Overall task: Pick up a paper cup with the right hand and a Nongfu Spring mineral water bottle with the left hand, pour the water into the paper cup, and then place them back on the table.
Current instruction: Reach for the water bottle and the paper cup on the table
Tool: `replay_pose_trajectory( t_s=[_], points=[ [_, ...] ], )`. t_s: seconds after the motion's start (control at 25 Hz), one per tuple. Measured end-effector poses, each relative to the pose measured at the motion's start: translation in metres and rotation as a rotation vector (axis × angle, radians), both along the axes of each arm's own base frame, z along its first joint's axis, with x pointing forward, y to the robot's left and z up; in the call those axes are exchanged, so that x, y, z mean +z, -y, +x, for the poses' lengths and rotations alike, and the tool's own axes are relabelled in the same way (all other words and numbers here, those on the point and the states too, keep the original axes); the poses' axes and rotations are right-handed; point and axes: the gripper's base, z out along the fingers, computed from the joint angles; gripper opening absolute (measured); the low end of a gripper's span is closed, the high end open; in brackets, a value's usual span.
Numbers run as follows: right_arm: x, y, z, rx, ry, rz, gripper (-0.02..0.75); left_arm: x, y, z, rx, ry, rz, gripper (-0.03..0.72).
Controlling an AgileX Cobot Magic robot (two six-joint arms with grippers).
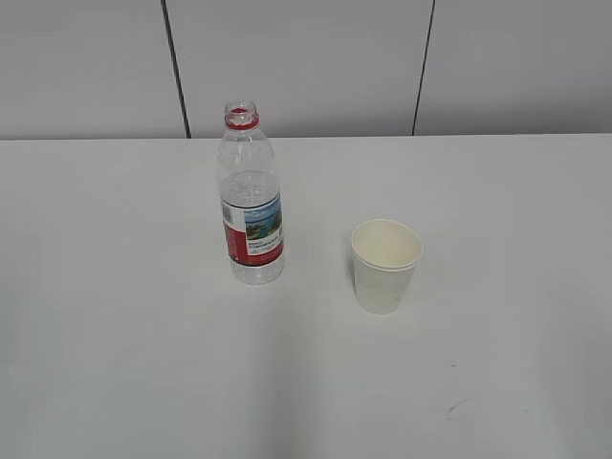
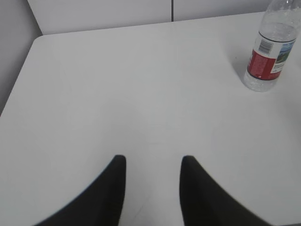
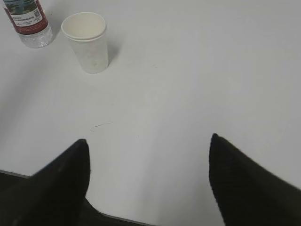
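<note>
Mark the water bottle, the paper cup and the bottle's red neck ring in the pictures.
Nongfu Spring mineral water bottle (image 1: 253, 239), exterior view, on its red-and-white label.
paper cup (image 1: 384, 282), exterior view, on its outer wall below the rim.
red neck ring (image 1: 241, 121), exterior view, on the band under the open mouth.

Two pairs of plain black fingers

The left gripper (image 2: 153, 162) showed two matte black fingers (image 2: 106, 197), broad at the base and curving to rounded tips (no screws, cables or markings visible). The right gripper (image 3: 149, 143) had the same dark, tapering fingers (image 3: 249, 183), smooth and unmarked throughout.
</note>
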Motion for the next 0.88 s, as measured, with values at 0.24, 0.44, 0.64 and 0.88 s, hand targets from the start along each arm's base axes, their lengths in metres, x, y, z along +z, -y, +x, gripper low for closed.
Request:
replay_pose_trajectory(
  t_s=[0.24, 0.44, 0.64, 0.88],
  points=[
    [0.0, 0.0, 0.0, 0.0, 0.0, 0.0, 0.581, 0.0, 0.0, 0.0, 0.0, 0.0, 0.0, 0.239],
    [0.0, 0.0, 0.0, 0.0, 0.0, 0.0, 0.581, 0.0, 0.0, 0.0, 0.0, 0.0, 0.0, 0.239],
    [0.0, 0.0, 0.0, 0.0, 0.0, 0.0, 0.581, 0.0, 0.0, 0.0, 0.0, 0.0, 0.0, 0.239],
    [0.0, 0.0, 0.0, 0.0, 0.0, 0.0, 0.581, 0.0, 0.0, 0.0, 0.0, 0.0, 0.0, 0.239]
  ],
)
